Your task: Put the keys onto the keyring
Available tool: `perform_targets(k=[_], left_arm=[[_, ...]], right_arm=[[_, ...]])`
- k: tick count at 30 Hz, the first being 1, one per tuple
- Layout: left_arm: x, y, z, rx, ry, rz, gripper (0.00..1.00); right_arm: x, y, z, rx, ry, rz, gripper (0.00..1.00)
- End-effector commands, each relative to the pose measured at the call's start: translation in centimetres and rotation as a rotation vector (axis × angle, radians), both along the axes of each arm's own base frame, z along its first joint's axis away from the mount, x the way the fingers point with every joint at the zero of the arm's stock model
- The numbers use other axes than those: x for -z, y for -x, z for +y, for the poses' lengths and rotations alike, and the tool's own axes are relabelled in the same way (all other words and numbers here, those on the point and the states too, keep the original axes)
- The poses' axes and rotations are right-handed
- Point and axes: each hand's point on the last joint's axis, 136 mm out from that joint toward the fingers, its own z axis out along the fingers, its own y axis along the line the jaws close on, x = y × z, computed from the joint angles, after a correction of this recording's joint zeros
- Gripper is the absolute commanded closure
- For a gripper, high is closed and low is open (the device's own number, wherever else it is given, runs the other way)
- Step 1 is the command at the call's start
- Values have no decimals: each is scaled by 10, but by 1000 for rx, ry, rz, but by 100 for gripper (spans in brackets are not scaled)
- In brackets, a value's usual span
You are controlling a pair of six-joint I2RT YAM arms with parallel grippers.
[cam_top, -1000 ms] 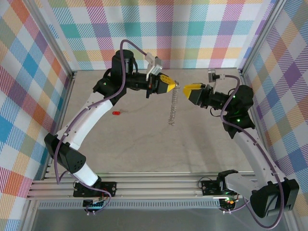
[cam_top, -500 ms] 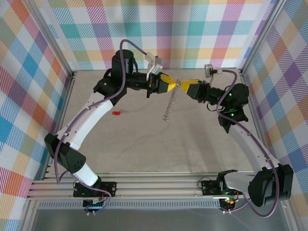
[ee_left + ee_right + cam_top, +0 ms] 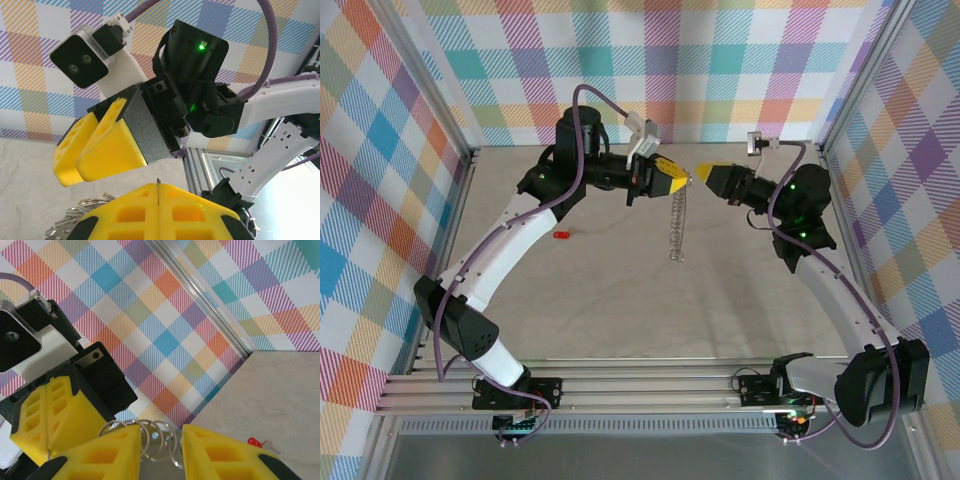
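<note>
The keyring (image 3: 676, 222) is a string of thin silver rings hanging from my left gripper (image 3: 682, 180), which is shut on its top ring above the middle of the table. In the left wrist view that ring's edge is pinched between the yellow fingertips of the left gripper (image 3: 158, 192), with more of the keyring (image 3: 82, 207) dangling below. My right gripper (image 3: 704, 174) faces it from the right, tips almost touching. Its jaws are open in the right wrist view, where the right gripper (image 3: 161, 442) frames the keyring (image 3: 156, 437). The red-headed key (image 3: 561, 235) lies on the table to the left, apart from both grippers.
Plaid walls and aluminium rails (image 3: 620, 385) enclose the beige table (image 3: 620, 300). In the right wrist view the key (image 3: 256, 442) lies on the table beside the right finger. Both arms arch over the back half of the table.
The right gripper closed in on the left gripper's tip, then eased back slightly. The hanging keyring swung left and now hangs straight down. The left gripper stayed shut.
</note>
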Motion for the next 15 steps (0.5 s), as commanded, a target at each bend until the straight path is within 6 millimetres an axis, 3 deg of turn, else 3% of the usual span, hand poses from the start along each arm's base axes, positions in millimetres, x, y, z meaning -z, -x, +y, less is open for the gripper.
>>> perform_targets(k=[1,8,15], left_arm=[[-22,18,3,35,52,-54,100],[-23,18,3,36,54,-57,100],[-23,18,3,36,54,-56,100]], right_arm=[[-20,25,-4,5,11,-95,72],[-36,60,-1,-116,-21,-197,72],[-43,62,7,-190,-39,-220,72]])
